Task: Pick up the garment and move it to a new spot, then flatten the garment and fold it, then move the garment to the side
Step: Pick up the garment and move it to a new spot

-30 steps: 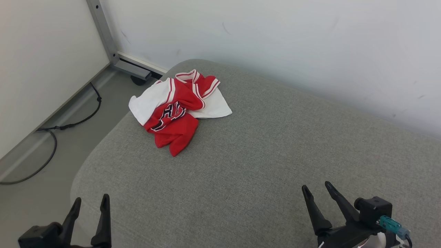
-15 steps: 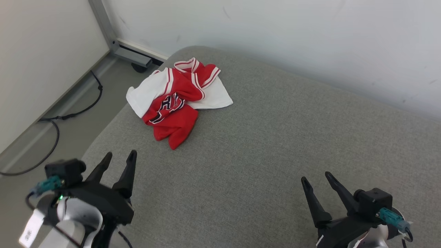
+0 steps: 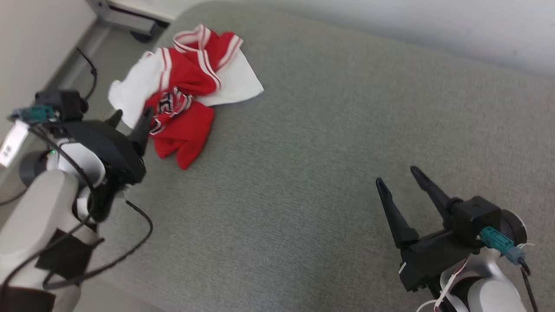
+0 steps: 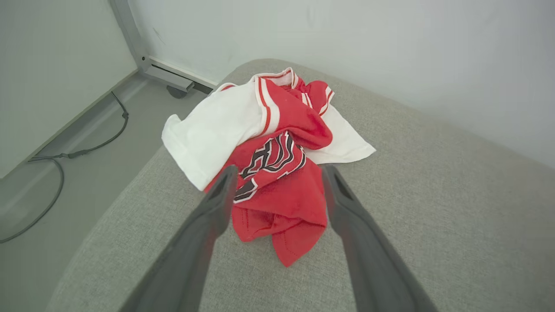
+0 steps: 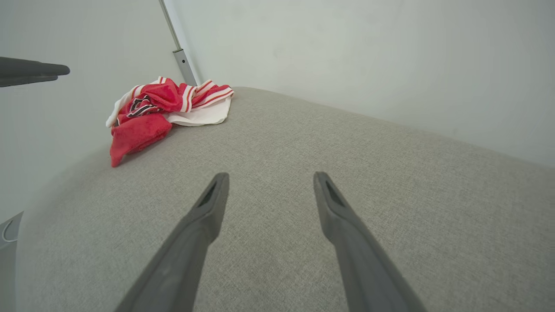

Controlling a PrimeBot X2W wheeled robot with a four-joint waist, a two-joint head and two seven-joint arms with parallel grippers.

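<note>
**Desk:** What is at the left of the frame?

**Operator:** Far left is bare floor (image 4: 86,134), dropping away beside the grey cushion (image 3: 303,151). At the cushion's left edge is my left gripper (image 3: 132,112), jaws spread as wide as they go and holding nothing. Its two dark fingers (image 4: 217,203) are aimed at the garment (image 3: 182,99).

**Desk:** And the garment itself?

**Operator:** It's red and white, crumpled in a heap at the cushion's far left corner, close to the wall (image 3: 433,26). White panels splay out on either side, and a red fold with black-and-white lettering lies on top. A red tail points back toward me. In the left wrist view the fingers bracket that red middle. I can't tell whether the tips touch the cloth.

**Desk:** Why come in that way?

**Operator:** I read this as the reach for the first pick-up. With the jaws that wide around the thickest bunch, closing them should gather several layers rather than a single one. The heap lies near the cushion's edge, so a thin pinch could drag part of it off onto the floor.

**Desk:** What about the middle and right?

**Operator:** Open grey fabric runs across the middle, which gives room for the new spot and for flattening. At lower right, my right gripper (image 3: 396,175) hovers over bare cushion, well apart from the garment. Its jaws are just as wide, and it is empty. I would say it is held back until there is a second corner to take.
</note>
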